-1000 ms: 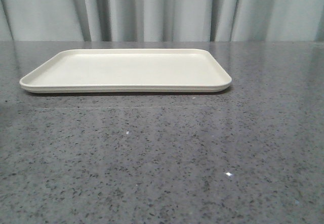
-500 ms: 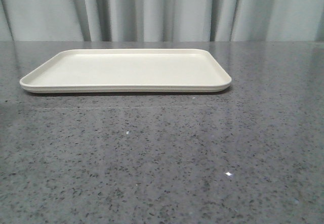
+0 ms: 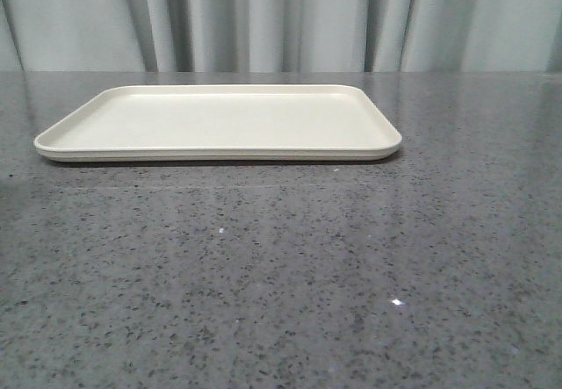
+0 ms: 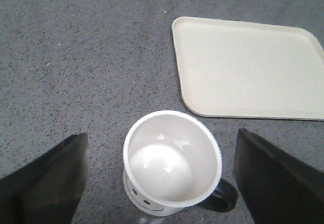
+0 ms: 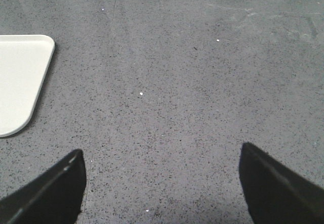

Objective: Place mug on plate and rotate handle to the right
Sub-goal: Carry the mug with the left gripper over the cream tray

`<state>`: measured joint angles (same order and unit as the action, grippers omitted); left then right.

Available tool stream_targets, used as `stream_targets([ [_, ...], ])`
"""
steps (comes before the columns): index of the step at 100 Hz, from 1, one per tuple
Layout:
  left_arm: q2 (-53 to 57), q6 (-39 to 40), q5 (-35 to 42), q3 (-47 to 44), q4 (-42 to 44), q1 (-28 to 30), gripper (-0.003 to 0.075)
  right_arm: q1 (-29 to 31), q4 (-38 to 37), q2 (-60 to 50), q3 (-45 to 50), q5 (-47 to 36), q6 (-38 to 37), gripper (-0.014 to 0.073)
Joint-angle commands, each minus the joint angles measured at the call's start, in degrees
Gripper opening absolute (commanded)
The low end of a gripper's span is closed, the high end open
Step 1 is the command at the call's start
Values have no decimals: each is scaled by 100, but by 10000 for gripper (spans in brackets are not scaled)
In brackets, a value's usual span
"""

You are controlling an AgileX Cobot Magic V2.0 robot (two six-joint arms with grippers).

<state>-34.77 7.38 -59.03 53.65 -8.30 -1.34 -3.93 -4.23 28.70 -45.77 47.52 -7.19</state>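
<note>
The cream-white plate (image 3: 219,121) lies empty on the grey speckled table in the front view. No mug and no gripper show in that view. In the left wrist view the white mug (image 4: 169,163) stands upright on the table, apart from the plate (image 4: 248,67), its black handle (image 4: 223,196) toward one finger. My left gripper (image 4: 162,181) is open, its fingers (image 4: 43,183) wide on either side of the mug without touching it. My right gripper (image 5: 162,183) is open and empty over bare table, with a corner of the plate (image 5: 20,77) beside it.
Grey pleated curtains (image 3: 281,16) hang behind the table's far edge. The speckled stone tabletop (image 3: 281,275) stretches in front of the plate.
</note>
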Motion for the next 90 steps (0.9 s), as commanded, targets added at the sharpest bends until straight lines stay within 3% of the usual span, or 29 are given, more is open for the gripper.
stream_targets([
  [1,-262,-7,145,189,206,8,577,35,-47,77,-204,-355,28,614],
  [16,-710,-7,-151,189,330,8,577,35,-47,77,-204,-355,28,614],
  [71,-2263,-262,-140,189,318,8,573,35,-47,77,-204,-355,28,614],
  [90,-2551,-265,-105,189,318,8,515,35,-47,77,-204,-355,28,614],
])
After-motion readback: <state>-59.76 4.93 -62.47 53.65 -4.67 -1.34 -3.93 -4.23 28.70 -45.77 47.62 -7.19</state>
